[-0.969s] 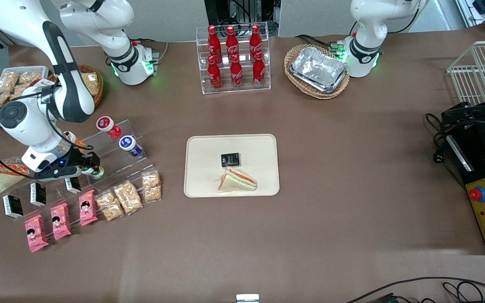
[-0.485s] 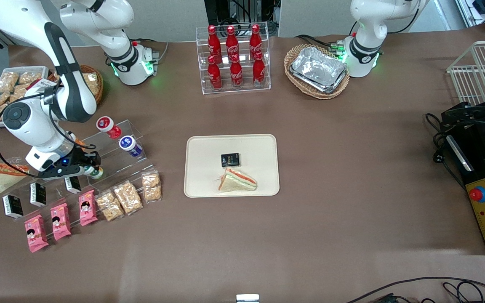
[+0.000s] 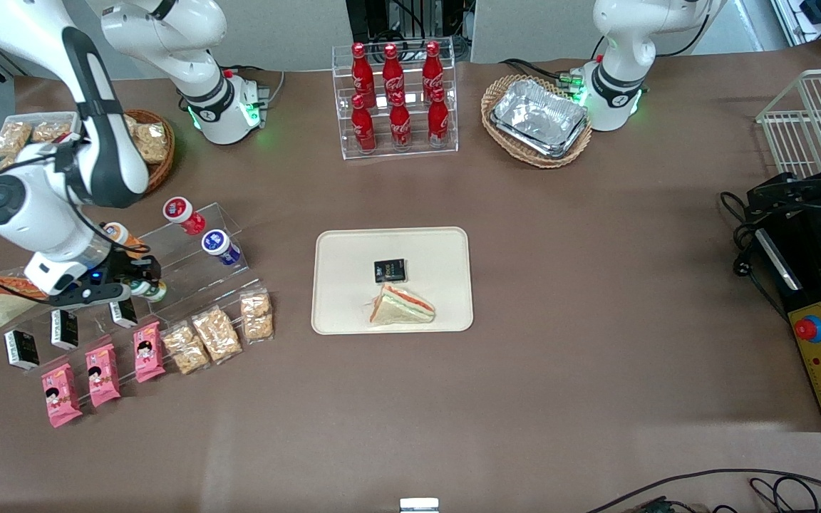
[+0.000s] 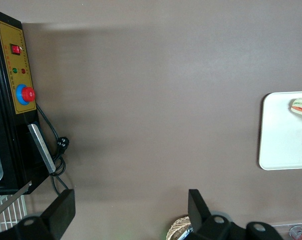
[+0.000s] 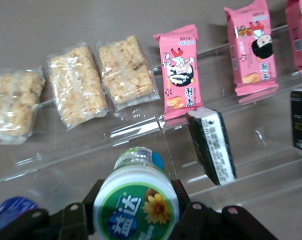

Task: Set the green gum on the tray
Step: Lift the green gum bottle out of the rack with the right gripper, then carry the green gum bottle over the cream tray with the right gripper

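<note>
The green gum (image 5: 135,205), a small bottle with a white lid and a green round label, sits between my right gripper's black fingers (image 5: 83,216). In the front view the gripper (image 3: 141,285) is at the clear stepped shelf toward the working arm's end of the table, shut on the green gum (image 3: 155,290) just above the shelf's lower step. The cream tray (image 3: 346,285) lies flat at the table's middle, well apart from the gripper. It also shows in the left wrist view (image 4: 281,145).
On the tray lie a sandwich (image 3: 402,305) and a black packet (image 3: 390,270). The shelf (image 3: 204,274) holds an orange bottle (image 3: 117,231), a red-lidded bottle (image 3: 181,211) and a blue bottle (image 3: 219,244). Black packets (image 5: 212,145), pink snack packs (image 3: 102,374) and granola bags (image 3: 217,333) lie nearer the camera.
The right arm has risen a little, carrying the green gum with it off its place on the shelf step.
</note>
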Robot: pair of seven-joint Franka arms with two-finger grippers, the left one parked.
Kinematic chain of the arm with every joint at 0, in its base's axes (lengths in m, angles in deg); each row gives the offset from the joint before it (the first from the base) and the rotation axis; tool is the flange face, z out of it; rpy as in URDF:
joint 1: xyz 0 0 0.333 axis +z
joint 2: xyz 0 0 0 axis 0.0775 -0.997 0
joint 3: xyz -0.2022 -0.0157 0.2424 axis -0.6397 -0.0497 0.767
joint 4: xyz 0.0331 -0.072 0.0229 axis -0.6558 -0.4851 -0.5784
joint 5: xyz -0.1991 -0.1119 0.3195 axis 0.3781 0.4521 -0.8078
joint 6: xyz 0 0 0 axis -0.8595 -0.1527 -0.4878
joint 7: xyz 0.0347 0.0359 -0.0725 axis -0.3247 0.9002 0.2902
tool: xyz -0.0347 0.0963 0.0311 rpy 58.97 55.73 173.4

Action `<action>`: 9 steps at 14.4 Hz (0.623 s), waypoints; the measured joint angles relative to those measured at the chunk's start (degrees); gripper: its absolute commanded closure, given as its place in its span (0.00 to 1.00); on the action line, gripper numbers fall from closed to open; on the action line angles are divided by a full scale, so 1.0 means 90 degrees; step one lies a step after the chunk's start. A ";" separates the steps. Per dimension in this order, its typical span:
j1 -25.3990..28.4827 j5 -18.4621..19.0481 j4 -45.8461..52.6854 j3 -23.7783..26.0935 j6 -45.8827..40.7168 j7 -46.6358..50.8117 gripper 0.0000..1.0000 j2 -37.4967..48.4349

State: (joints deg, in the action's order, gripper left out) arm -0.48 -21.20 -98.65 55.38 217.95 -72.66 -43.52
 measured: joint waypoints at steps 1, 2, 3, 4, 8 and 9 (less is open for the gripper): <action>0.0001 0.0000 0.0294 0.0009 -0.0469 0.0000 0.52 0.0035; 0.0003 -0.0021 0.0622 0.0020 -0.1014 0.0001 0.52 0.0084; 0.0005 -0.0096 0.0982 0.0029 -0.1609 0.0003 0.51 0.0134; 0.0007 -0.0190 0.1380 0.0037 -0.2224 0.0003 0.51 0.0182; 0.0057 -0.0346 0.2945 0.0094 -0.4193 0.0003 0.51 0.0301; 0.0122 -0.0389 0.3181 0.0151 -0.4456 0.0003 0.51 0.0314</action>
State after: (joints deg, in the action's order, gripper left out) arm 0.62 -24.70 -70.02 56.74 177.84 -72.63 -40.69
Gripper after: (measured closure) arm 0.423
